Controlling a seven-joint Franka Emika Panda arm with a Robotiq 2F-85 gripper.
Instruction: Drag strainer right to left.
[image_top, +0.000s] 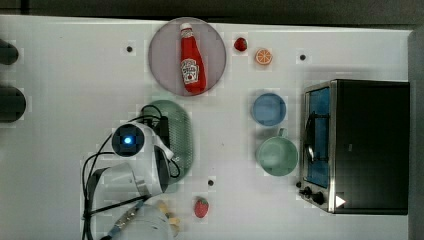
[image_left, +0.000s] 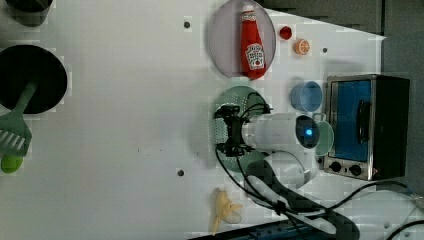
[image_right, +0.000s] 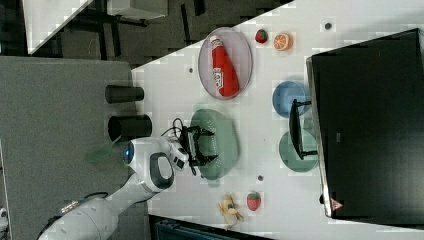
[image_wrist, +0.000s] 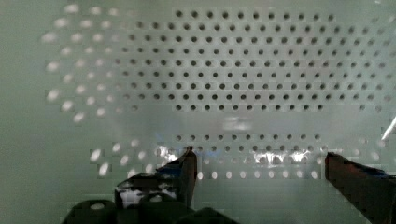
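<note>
- End effector fingers spread wide, empty — down inside the strainer.
- Strainer on the white table, below the ketchup plate in the top view, well apart from the mug.

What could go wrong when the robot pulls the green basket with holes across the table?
The open gripper is down inside the strainer without pinching it, so it might slide along the smooth floor and leave the strainer behind. The plate with the ketchup bottle lies just beyond one end in the top view, so a crooked pull could bump it.
</note>
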